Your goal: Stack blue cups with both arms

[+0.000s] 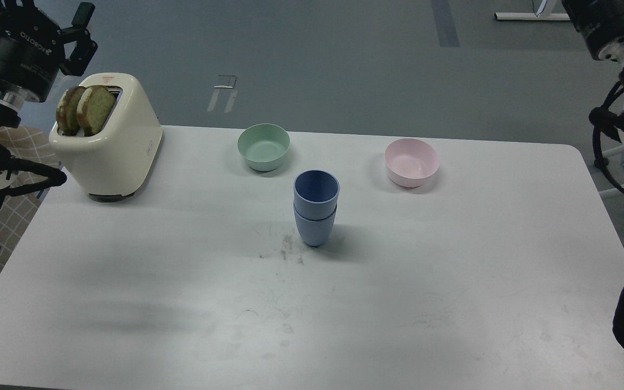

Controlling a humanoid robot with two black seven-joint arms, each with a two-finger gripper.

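Note:
The two blue cups (316, 207) stand nested, one inside the other, upright on the white table (453, 281) near its middle. My left gripper (81, 37) is raised at the top left, above and behind the toaster, far from the cups; its two black fingers stand apart with nothing between them. My right arm (612, 30) is drawn back at the top right corner, off the table. Its far end runs past the top edge, so its gripper does not show. Nothing touches the cups.
A cream toaster (111, 143) with two bread slices (87, 108) stands at the back left. A mint-green bowl (264, 146) sits behind the cups and a pink bowl (411, 161) at the back right. Dark smudges (285, 252) mark the table by the cups.

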